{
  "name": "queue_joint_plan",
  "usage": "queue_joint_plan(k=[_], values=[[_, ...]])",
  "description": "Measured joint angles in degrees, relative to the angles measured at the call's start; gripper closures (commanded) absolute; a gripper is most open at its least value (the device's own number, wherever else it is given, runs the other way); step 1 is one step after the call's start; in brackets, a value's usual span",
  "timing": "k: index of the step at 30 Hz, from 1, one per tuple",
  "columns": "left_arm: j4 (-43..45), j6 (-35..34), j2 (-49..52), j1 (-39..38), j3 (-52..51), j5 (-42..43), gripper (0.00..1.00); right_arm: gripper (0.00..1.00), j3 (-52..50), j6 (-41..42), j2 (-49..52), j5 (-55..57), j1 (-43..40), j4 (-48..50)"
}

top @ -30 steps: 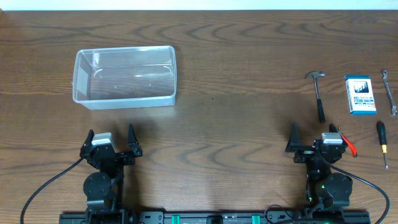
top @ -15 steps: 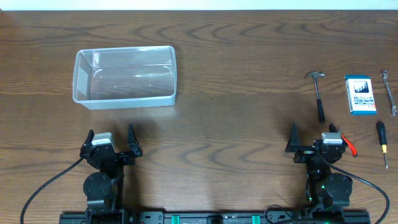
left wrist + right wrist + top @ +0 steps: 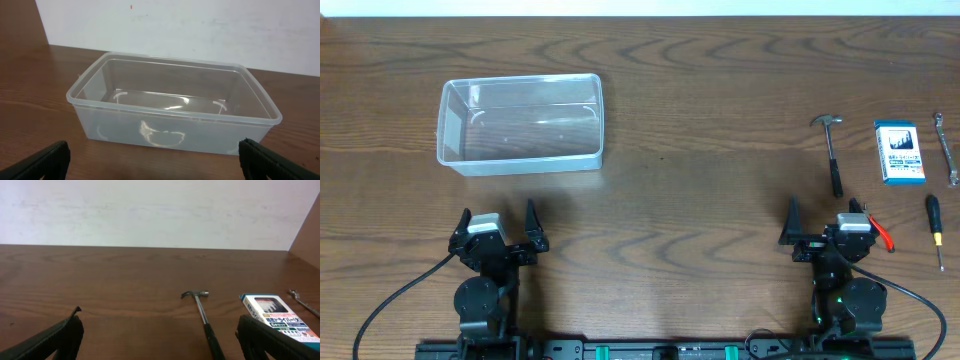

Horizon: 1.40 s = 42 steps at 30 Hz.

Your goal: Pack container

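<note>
1. The container (image 3: 520, 122), a clear rectangular tub with rounded corners and a thick rim, stands upright on the wooden table (image 3: 700, 100). It is in the upper left of the overhead frame, its long side running across the frame.
2. At lower left, directly below the tub, the left fingers (image 3: 533, 222) stand wide apart with nothing between them. They point up-frame and are well apart from the tub. In the left wrist view the tub fills the middle of the frame, and the two black fingertips sit in the bottom corners.
3. At lower right, the right fingers (image 3: 789, 225) are likewise spread wide and hold nothing.
4. A hammer (image 3: 832, 155) lies up-frame of them, its metal head uppermost and its black handle pointing down-frame.
5. A red-handled tool (image 3: 883, 236) lies just beside the right arm, partly hidden; I cannot tell what kind it is.
6. A blue-and-white box (image 3: 900, 152) lies flat to the right of the hammer, near it.
7. A screwdriver (image 3: 934, 230) lies below the box, close to the right edge.
8. A wrench (image 3: 946, 148) lies at the far right edge, just beside the box.
</note>
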Motion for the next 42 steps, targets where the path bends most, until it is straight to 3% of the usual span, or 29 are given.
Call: queue_joint_plan(k=[26, 42], values=[[0.0, 0.0, 0.0, 0.0, 0.0, 0.0, 0.02, 0.01, 0.0, 0.5, 0.0, -1.2, 0.0, 2.6], [0.0, 0.0, 0.0, 0.0, 0.0, 0.0, 0.02, 0.01, 3.1, 4.9, 0.4, -28.7, 0.0, 9.9]])
